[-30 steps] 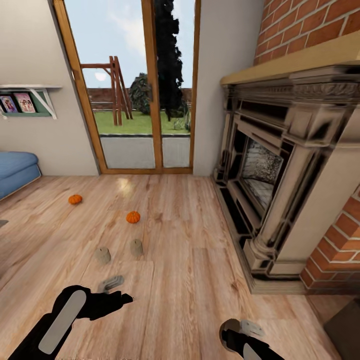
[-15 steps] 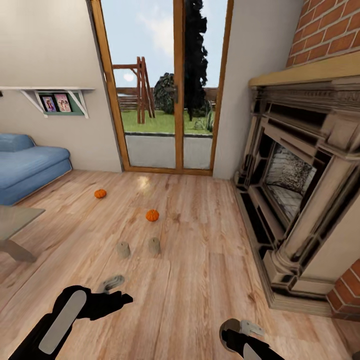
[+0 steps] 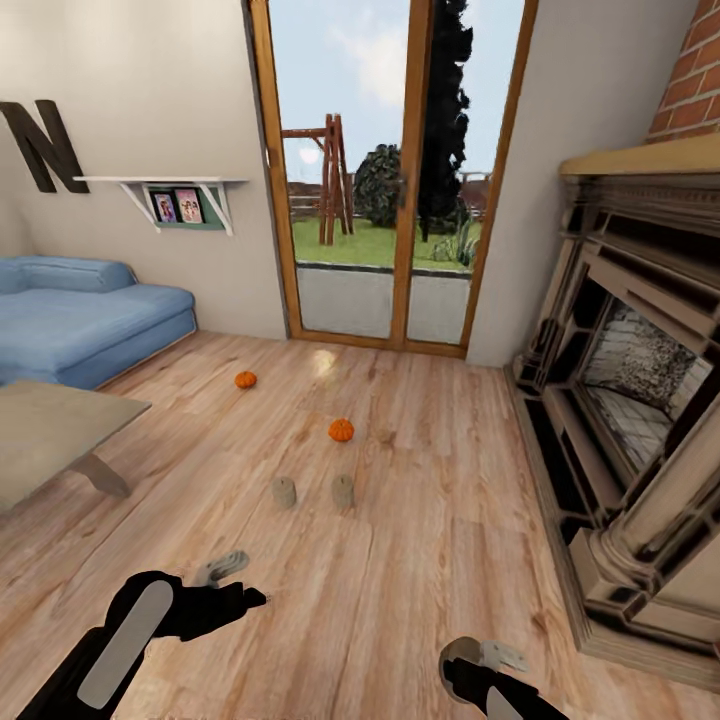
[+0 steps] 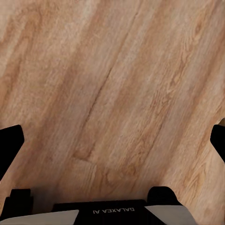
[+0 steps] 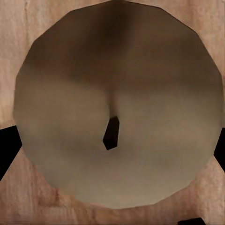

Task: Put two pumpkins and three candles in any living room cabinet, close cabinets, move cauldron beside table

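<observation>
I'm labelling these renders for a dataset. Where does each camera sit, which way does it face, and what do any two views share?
Head view: on the robot's head, facing forward and down over the floor, pumpkins and two candles; both arms show, left gripper included.
Left wrist view: by the left gripper, facing bare floor; dark fingertips at the edges.
Right wrist view: by the right gripper, facing a candle top with its wick.
All three share the wooden floor.
</observation>
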Available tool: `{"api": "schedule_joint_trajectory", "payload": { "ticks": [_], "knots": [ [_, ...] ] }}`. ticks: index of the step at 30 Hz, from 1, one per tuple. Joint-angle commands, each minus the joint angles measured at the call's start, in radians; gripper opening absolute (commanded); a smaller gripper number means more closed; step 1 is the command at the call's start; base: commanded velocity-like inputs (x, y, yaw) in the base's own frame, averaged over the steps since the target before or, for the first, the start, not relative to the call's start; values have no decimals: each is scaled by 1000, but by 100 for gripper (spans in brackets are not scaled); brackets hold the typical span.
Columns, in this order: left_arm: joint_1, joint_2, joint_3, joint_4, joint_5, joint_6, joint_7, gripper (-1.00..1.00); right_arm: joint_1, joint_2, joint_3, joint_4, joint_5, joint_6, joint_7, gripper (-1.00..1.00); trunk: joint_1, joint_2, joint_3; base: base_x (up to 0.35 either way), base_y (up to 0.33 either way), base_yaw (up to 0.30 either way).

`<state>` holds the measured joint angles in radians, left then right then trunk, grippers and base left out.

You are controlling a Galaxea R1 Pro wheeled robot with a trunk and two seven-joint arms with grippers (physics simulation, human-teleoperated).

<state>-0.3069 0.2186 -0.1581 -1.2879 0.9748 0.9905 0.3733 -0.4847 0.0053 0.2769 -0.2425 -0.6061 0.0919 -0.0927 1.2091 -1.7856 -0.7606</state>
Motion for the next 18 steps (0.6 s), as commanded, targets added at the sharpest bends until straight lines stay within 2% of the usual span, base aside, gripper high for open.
{"api": "schedule_joint_trajectory", "payload": {
  "ticks": [1, 11, 18],
  "knots": [
    [-1, 1, -2, -1, 10, 1, 10, 100, 0, -1, 8, -3, -7, 5, -7, -100, -4, 7, 2, 0, 0, 280],
    [0, 6, 1, -8, 13, 0, 3, 100, 0, -2, 8, -3, -7, 4, 1, -100, -8, 14, 1, 10, 0, 274],
    [0, 8, 2, -10, 12, 0, 5, 100, 0, -3, 8, -2, -8, -44, 5, -100, -8, 14, 1, 255, 0, 66]
  ]
}}
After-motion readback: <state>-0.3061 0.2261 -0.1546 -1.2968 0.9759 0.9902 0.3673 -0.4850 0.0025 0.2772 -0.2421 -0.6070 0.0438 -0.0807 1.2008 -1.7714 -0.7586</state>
